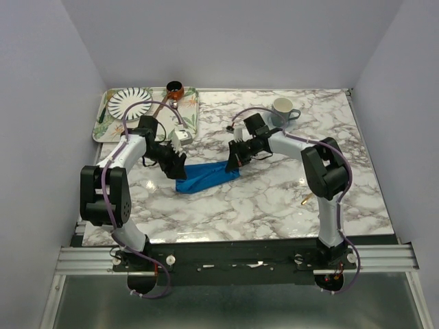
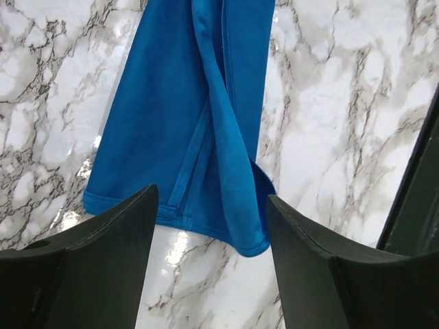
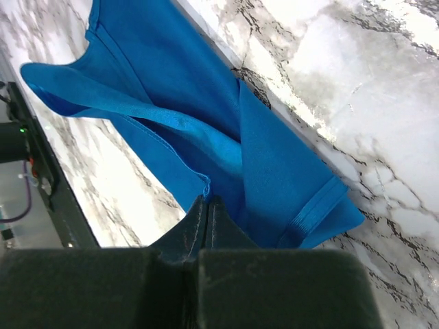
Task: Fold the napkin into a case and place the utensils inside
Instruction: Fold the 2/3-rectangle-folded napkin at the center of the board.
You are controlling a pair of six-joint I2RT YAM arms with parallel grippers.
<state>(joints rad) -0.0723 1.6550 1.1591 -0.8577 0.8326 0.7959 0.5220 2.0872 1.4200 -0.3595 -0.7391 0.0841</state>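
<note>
A white table point(image 1: 274, 199) with grey marble veining fills the middle, and its glossy top catches patches of soft glare. Plain pale lavender-grey walls point(image 1: 233, 41) close it in at the back and both sides. An aluminium rail point(image 1: 233, 259) runs along its near edge.

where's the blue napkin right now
In the top view the napkin lies bunched near the middle of the marble table; the right gripper pinches its right end and the open left gripper hangs over its left end.
</note>
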